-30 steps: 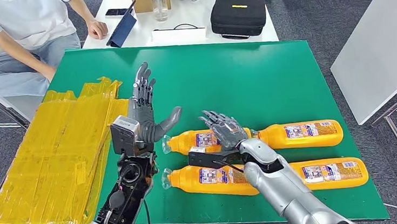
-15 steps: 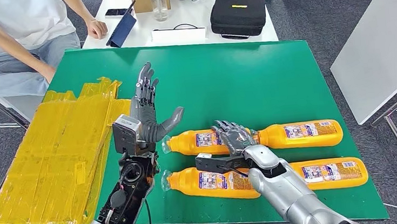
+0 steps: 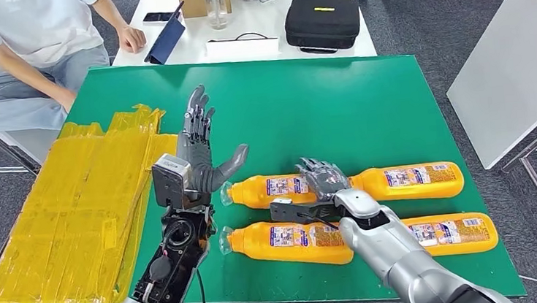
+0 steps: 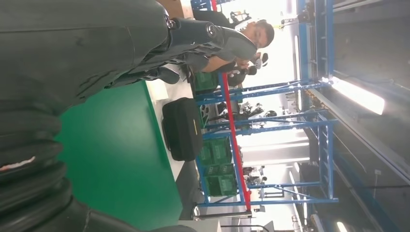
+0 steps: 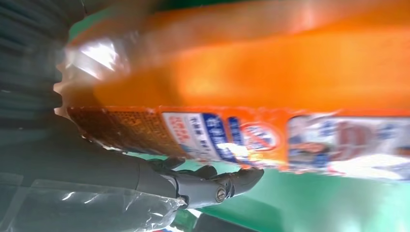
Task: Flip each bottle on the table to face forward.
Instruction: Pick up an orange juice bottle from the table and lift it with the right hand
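Observation:
Several orange bottles lie on their sides on the green table (image 3: pixel 334 102), in two rows. The far left bottle (image 3: pixel 272 190) and the far right bottle (image 3: pixel 415 182) lie end to end, as do the near left bottle (image 3: pixel 281 242) and the near right bottle (image 3: pixel 456 232). My right hand (image 3: pixel 325 183) rests on the base end of the far left bottle, fingers draped over it, the wrist camera's bracket jutting over the gap between the rows. The right wrist view has that bottle (image 5: pixel 290 87) close against the palm and the fingers (image 5: pixel 203 187) just off its label. My left hand (image 3: pixel 199 146) stands raised and spread, left of the bottle caps, holding nothing.
Crumpled yellow plastic sheeting (image 3: pixel 66 213) covers the table's left side. A person (image 3: pixel 14 42) sits at the far left corner. Behind stands a white table with a black case (image 3: pixel 321 21) and a tablet (image 3: pixel 165 39). Another white table (image 3: pixel 514 64) stands to the right.
My right hand has moved to the right and come down onto the far left bottle's base end. The left hand has barely moved. The bottles have not shifted.

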Robot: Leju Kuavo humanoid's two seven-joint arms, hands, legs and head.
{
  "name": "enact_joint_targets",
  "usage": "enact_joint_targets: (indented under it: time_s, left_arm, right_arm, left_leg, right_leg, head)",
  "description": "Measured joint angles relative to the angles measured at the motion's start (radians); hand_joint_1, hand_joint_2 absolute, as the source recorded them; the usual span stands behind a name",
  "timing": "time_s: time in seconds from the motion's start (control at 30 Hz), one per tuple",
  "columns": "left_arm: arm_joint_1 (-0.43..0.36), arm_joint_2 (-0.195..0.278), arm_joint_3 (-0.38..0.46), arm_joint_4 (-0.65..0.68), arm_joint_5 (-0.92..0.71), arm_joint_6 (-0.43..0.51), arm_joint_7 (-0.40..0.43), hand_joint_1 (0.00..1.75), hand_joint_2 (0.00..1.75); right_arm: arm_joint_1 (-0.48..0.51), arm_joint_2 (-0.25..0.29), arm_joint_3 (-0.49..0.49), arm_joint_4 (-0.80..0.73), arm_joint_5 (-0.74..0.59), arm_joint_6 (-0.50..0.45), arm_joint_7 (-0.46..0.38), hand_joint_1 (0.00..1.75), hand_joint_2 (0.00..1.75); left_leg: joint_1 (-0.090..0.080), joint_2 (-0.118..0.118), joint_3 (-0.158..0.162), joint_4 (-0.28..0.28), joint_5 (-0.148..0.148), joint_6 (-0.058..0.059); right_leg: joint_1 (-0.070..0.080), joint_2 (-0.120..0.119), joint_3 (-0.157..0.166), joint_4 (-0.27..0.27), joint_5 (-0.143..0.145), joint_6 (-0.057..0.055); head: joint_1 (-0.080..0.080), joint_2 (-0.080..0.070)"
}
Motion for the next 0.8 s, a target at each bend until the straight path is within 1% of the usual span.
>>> enact_joint_targets:
  time_s: [0.03,0.13,0.33,0.67,0.8]
  left_arm:
    - [0.000,0.000,0.000,0.002,0.001,0.000,0.000,0.00,1.75]
    - [0.000,0.000,0.000,0.005,0.003,0.000,0.000,0.00,1.75]
    - [0.000,-0.001,0.000,0.006,0.008,0.003,0.000,0.00,1.75]
    - [0.000,-0.001,0.000,0.009,0.015,0.017,-0.004,0.00,1.75]
    - [0.000,-0.001,0.000,0.011,0.016,0.014,-0.013,0.00,1.75]
  right_arm:
    - [-0.005,0.001,-0.007,0.013,-0.004,-0.006,-0.007,1.75,1.75]
    - [-0.021,0.008,-0.026,0.049,-0.006,-0.009,-0.014,1.75,1.75]
    - [-0.044,0.021,-0.041,0.094,0.014,0.000,-0.001,1.75,1.75]
    - [-0.050,0.032,-0.057,0.120,0.028,-0.026,-0.003,1.75,1.75]
    - [-0.050,0.036,-0.066,0.126,0.036,-0.058,-0.018,1.75,1.75]
  left_leg:
    - [0.000,0.000,0.000,0.000,0.000,0.000]
    - [0.000,0.000,0.000,0.000,0.000,0.000]
    - [0.000,0.000,0.001,0.000,0.000,0.000]
    - [0.000,0.000,0.000,0.000,0.000,0.000]
    - [0.000,0.000,0.000,0.000,0.000,0.000]
  right_leg:
    - [0.000,0.000,0.000,0.000,0.000,0.000]
    - [0.000,0.000,0.000,0.000,0.000,0.000]
    - [0.000,0.000,0.000,0.000,0.000,0.000]
    - [0.000,0.000,0.000,0.000,0.000,0.000]
    - [0.000,0.000,0.000,0.000,0.000,0.000]
  head:
    - [0.000,0.000]
    - [0.000,0.000]
    - [0.000,0.000]
    - [0.000,0.000]
    - [0.000,0.000]
